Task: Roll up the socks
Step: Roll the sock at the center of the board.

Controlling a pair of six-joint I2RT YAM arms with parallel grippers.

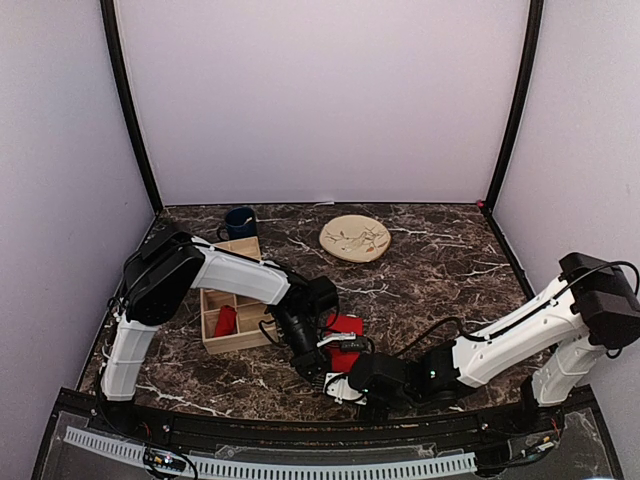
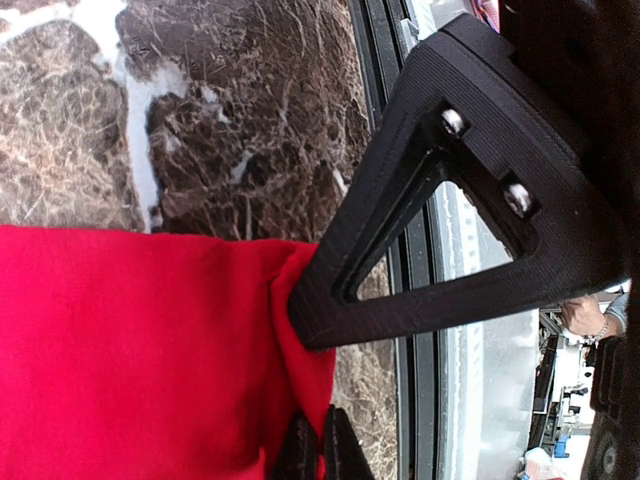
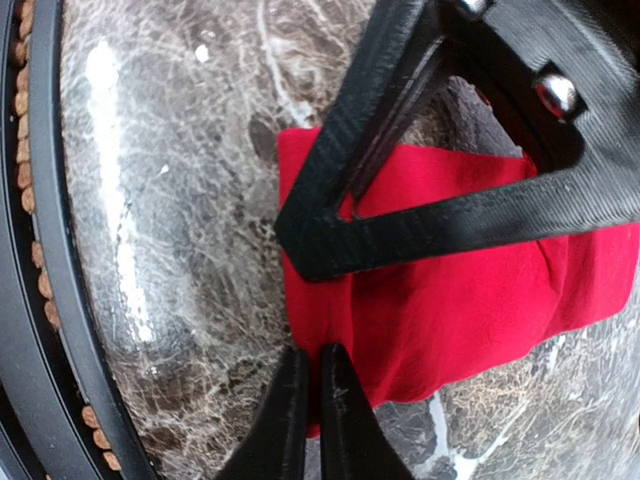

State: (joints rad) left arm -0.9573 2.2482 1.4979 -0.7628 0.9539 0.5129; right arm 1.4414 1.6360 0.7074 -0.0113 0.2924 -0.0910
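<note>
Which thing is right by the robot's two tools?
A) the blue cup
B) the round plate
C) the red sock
C: the left tool and the right tool both have their tips on the red sock, while the blue cup and the round plate sit far back.

From high over the near edge one camera overlooks the whole dark marble table (image 1: 440,260), while both wrist cameras peer closely down at one bright red fabric sock (image 3: 450,300).

Sock (image 1: 345,328) right of box (image 1: 238,343), plate (image 1: 354,238) behind, mug (image 1: 240,221) behind box
</note>
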